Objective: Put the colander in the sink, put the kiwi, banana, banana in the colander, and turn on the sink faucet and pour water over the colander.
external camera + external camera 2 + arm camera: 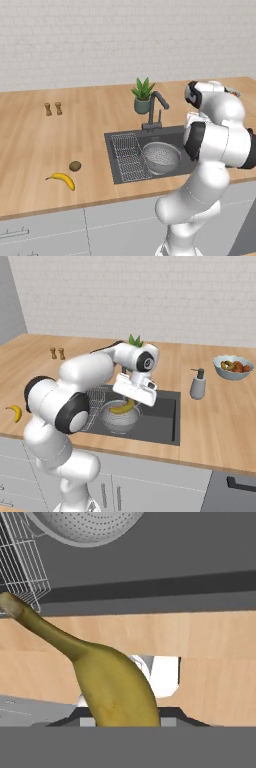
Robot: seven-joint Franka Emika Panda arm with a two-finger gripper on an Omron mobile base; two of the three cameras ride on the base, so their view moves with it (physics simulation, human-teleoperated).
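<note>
Now the step in hand looks like the first banana's trip into the colander. On the worktop (55, 135) the dark sink (165, 411) already holds the colander (161, 157), which sits beside the wire rack (127, 156), at about 3 o'clock from it in the left base view. In the right base view the arm reaches over the basin, and the hand (134, 392) hangs high, short of the colander toward the front and right, with the duller banana (107, 687) under it, so that the fruit appears over the bowl's rim. The faucet (156, 107) stands at 12 o'clock of the sink, and I see no water running.

The next move, as I judge it, calls for carrying the fruit across until it is over the middle of the bowl, then lowering it and letting the fingers part, so the banana does not slide over the rim into the basin. After that, two fruits wait on the worktop, well apart from the sink at about 9 o'clock: the bright banana (63, 180) and, just beside it at 1 o'clock, the small kiwi (75, 166).

The hand is closed narrowly around the duller banana; in the hand view the thick part of the fruit rises from between the fingers, and its stem end points to 10 o'clock, toward the rack.
</note>
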